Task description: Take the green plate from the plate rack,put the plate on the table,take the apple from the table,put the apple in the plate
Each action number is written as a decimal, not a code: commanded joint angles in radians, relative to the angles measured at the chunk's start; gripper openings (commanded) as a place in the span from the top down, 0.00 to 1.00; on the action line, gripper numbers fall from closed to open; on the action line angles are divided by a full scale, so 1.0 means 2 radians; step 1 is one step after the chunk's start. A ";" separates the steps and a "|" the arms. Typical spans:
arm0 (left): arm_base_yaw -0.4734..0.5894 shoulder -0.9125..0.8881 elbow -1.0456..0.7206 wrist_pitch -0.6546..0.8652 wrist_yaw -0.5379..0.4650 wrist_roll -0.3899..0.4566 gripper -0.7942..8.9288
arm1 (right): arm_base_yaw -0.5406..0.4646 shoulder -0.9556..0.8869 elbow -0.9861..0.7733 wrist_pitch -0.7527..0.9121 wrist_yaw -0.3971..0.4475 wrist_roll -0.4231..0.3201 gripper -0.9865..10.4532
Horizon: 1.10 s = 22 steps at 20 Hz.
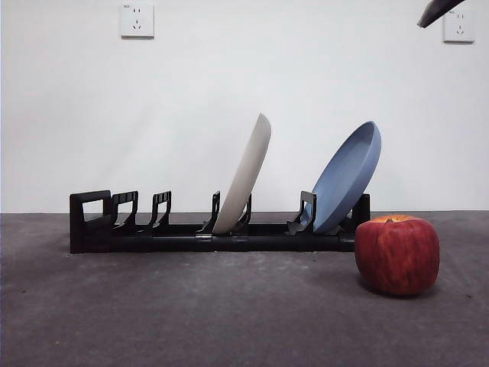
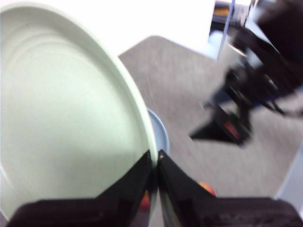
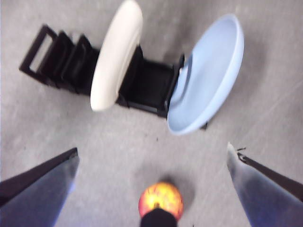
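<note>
My left gripper [image 2: 155, 158] is shut on the rim of the green plate [image 2: 61, 109], which fills the left wrist view, held high in the air. The green plate is out of the front view. The black plate rack [image 1: 191, 233] [image 3: 147, 87] stands on the table [image 1: 191, 313] and holds a cream-white plate and a blue plate. The dark-red apple [image 1: 396, 254] [image 3: 160, 199] sits on the table in front of the rack's right end. My right gripper [image 3: 151, 149] is open and empty, high above the table between the apple and the rack.
The cream-white plate [image 1: 246, 172] [image 3: 117, 54] leans in the rack's middle, the blue plate [image 1: 348, 180] [image 3: 208, 75] at its right end. The rack's left slots and loop handle [image 1: 90, 218] hold nothing. A black arm tip [image 1: 437, 11] shows at the top right corner. The other arm [image 2: 255, 90] shows in the left wrist view.
</note>
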<state>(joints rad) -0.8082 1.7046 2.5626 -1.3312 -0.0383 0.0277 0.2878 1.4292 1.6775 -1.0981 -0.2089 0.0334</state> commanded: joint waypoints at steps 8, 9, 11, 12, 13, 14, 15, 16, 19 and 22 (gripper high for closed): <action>-0.192 -0.217 -0.452 -0.002 -0.118 -0.101 0.93 | 0.000 0.003 0.002 -0.029 0.002 0.000 0.34; -0.196 -0.229 -0.494 -0.002 -0.126 -0.119 0.93 | 0.000 0.003 0.002 -0.034 0.002 -0.001 0.34; -0.202 -0.241 -0.570 -0.001 -0.178 -0.160 0.93 | 0.000 0.003 0.002 -0.041 0.002 -0.001 0.34; -0.204 -0.241 -0.605 0.009 -0.211 -0.177 0.93 | 0.000 0.003 0.002 -0.043 0.002 -0.001 0.34; -0.204 -0.241 -0.640 0.030 -0.235 -0.189 0.93 | 0.000 0.003 0.002 -0.046 0.002 -0.001 0.34; -0.204 -0.241 -0.673 0.067 -0.243 -0.192 0.93 | 0.000 0.003 0.002 -0.050 0.002 -0.001 0.34; -0.204 -0.240 -0.705 0.115 -0.243 -0.191 0.93 | 0.000 0.003 0.002 -0.055 0.002 -0.001 0.34; -0.204 -0.239 -0.734 0.166 -0.240 -0.191 0.93 | 0.000 0.003 0.002 -0.058 0.002 -0.001 0.34; -0.203 -0.226 -0.786 0.266 -0.238 -0.191 0.93 | 0.000 0.003 0.002 -0.067 0.002 -0.001 0.34; -0.200 -0.194 -0.790 0.293 -0.237 -0.191 0.93 | 0.000 0.003 0.002 -0.068 0.002 0.000 0.34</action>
<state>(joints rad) -1.2106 1.3151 0.9882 -0.7517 -0.5083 -0.3458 0.2874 1.4292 1.6775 -1.2358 -0.2077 0.0334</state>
